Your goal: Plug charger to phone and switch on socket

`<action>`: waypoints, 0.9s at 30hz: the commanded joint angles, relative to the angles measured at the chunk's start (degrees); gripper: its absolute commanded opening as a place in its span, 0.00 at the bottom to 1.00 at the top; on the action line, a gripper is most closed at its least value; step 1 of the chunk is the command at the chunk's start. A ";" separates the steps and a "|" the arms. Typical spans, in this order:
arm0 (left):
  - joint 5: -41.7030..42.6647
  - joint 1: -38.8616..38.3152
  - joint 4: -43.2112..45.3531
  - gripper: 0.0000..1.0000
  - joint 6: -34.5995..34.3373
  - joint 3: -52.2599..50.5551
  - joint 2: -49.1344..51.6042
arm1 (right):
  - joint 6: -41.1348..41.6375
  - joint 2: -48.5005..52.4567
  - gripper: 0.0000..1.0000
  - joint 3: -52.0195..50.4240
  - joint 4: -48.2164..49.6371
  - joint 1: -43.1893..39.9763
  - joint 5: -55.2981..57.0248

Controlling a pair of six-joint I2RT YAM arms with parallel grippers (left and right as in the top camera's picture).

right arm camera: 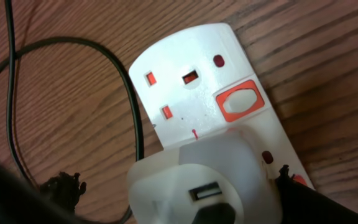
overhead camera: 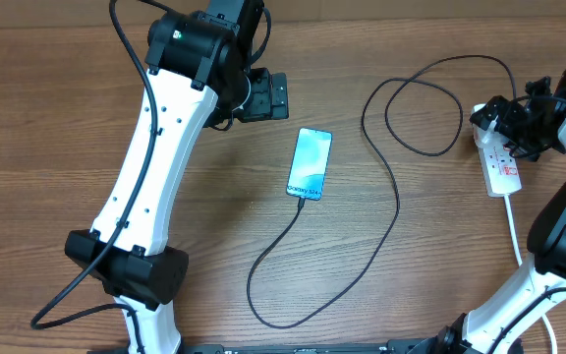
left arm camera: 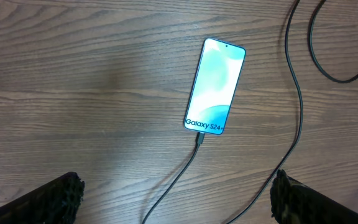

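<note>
Hanging spread near the table's far edge, the left gripper (overhead camera: 273, 95) is clear of the slim teal-screened phone (overhead camera: 310, 163) at mid-table, which has the thin black charger cable (left arm camera: 199, 142) plugged into it. At the right edge, the right gripper (overhead camera: 512, 123), jaws wide over the white red-switched power strip (overhead camera: 504, 167), might shove it and tug the cable loose.

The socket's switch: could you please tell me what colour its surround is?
Orange-red around the white switch, clearest in the right wrist view.

The socket (right arm camera: 197, 81) is running off the bottom edge between the right fingers (right arm camera: 303, 199), a white plug (right arm camera: 191, 180) covering part of it. The cable (left arm camera: 174, 182) is leaving frame between the left fingers (left arm camera: 48, 199).
</note>
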 commanded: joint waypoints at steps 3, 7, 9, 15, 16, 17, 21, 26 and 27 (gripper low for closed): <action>-0.57 0.15 0.11 0.99 1.09 0.37 0.33 | 1.73 0.52 1.00 -3.21 0.66 1.29 -1.90; -0.55 0.15 0.11 0.99 1.09 0.37 0.33 | 1.77 0.52 1.00 -3.65 0.50 1.29 -1.90; -0.57 0.15 0.11 0.99 1.09 0.37 0.33 | 1.99 0.52 1.00 -3.69 0.50 1.29 -1.92; -0.57 0.15 0.11 1.00 1.09 0.37 0.33 | 2.16 0.50 1.00 -3.65 1.66 1.22 -1.95; -0.55 0.15 0.11 1.00 1.09 0.37 0.33 | 2.14 0.50 1.00 -3.58 2.05 1.16 -1.95; -0.57 0.15 0.11 1.00 1.09 0.37 0.33 | 2.14 0.50 1.00 -3.48 2.58 1.07 -1.95; -0.57 0.15 0.11 1.00 1.09 0.37 0.33 | 1.18 0.50 1.00 -2.32 3.61 0.35 -2.12; -0.55 0.15 0.11 1.00 1.09 0.37 0.33 | -0.61 0.50 1.00 -1.27 3.87 -0.26 -2.45; -0.55 0.15 0.11 1.00 1.09 0.37 0.33 | -1.68 0.50 1.00 -1.27 4.09 -0.28 -2.99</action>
